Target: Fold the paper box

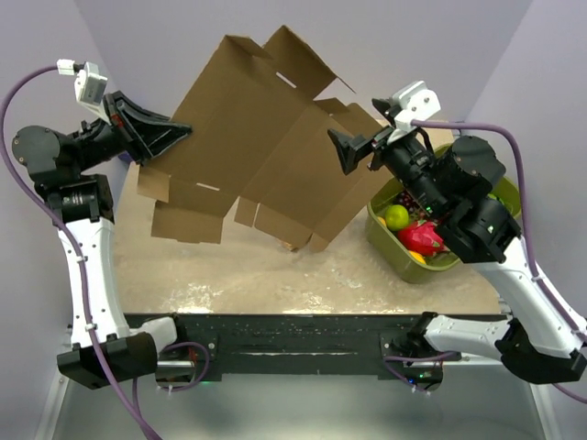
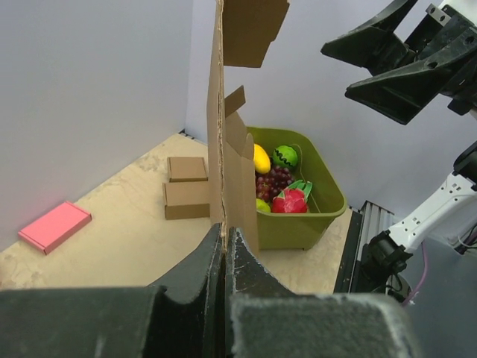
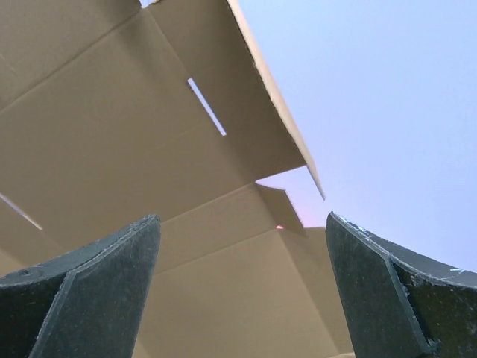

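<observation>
Left tool (image 2: 225, 233): closed tight on the edge of the large, plain brown, die-cut cardboard paper box (image 1: 266, 137). The dark fingers (image 2: 195, 272) are pressed flat, one on each face.

Right tool (image 1: 341, 149): jaws spread wide with nothing between them. It faces the far end of the sheet from the left tool. Whether a finger touches the cardboard cannot be told.

Paper box: unfolded and held up over the beige counter (image 1: 229, 275), spanning the gap between the two tools. From the left tool it shows edge-on and upright, rising straight out of the fingers. Flaps, tabs and narrow slots are visible. Ahead of the right tool, a broad creased panel with slots fills most of the view. Whether the lowest corner meets the counter cannot be told.

Olive-green plastic bin (image 1: 385, 240): on the counter under the right tool, and beyond the sheet as seen from the left tool.

Bin contents: red-pink dragon fruit (image 1: 422, 238), round green fruit (image 1: 396, 216), yellow fruit (image 2: 261, 158), dark grapes (image 2: 272, 181).

Two small brown closed boxes (image 2: 186, 200): close together on the counter, ahead and left of the left tool.

Flat pink rectangular block (image 2: 54, 226): far left of the left tool, near the wall, well apart from the small boxes.
</observation>
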